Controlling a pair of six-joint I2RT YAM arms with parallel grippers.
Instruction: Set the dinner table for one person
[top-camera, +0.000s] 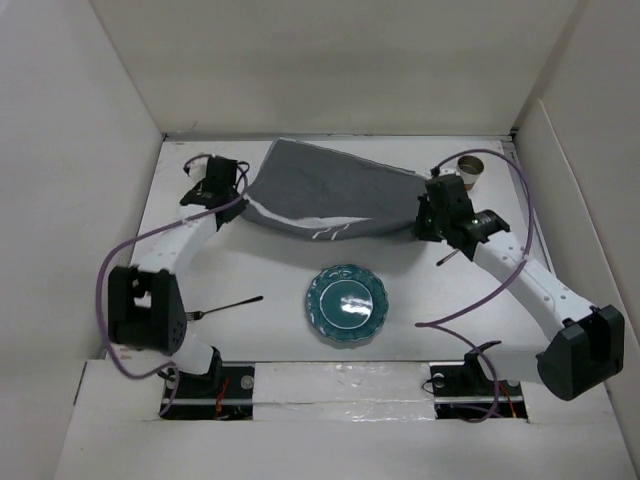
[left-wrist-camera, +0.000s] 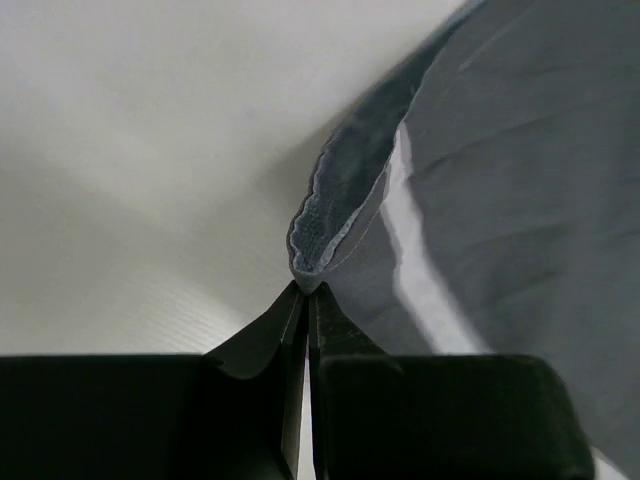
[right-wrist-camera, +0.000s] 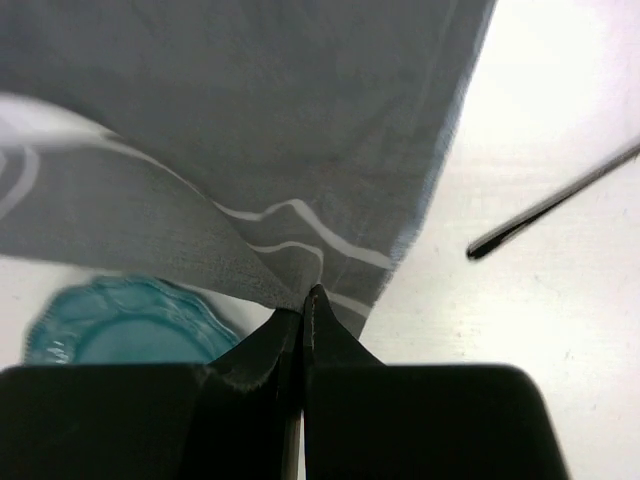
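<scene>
dinner table (top-camera: 260, 270) lies under left tool (left-wrist-camera: 305, 295) and right tool (right-wrist-camera: 305, 300), both clamping grey mat (top-camera: 330, 190).

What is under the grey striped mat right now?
White table shows at the edges of the mat; the teal plate lies nearer, clear of it. Whatever sits beneath the cloth is covered.

Grey striped mat (top-camera: 330, 195) lay rumpled across upper middle of frame, front edge folded. Teal scalloped plate (top-camera: 346, 305) sat below it, at centre. Fork (top-camera: 225, 307) lay left of plate, apart. Cup (top-camera: 470, 170) sat upper right, by mat's corner. I noted thin dark handle (top-camera: 447, 260) right of plate.
</scene>
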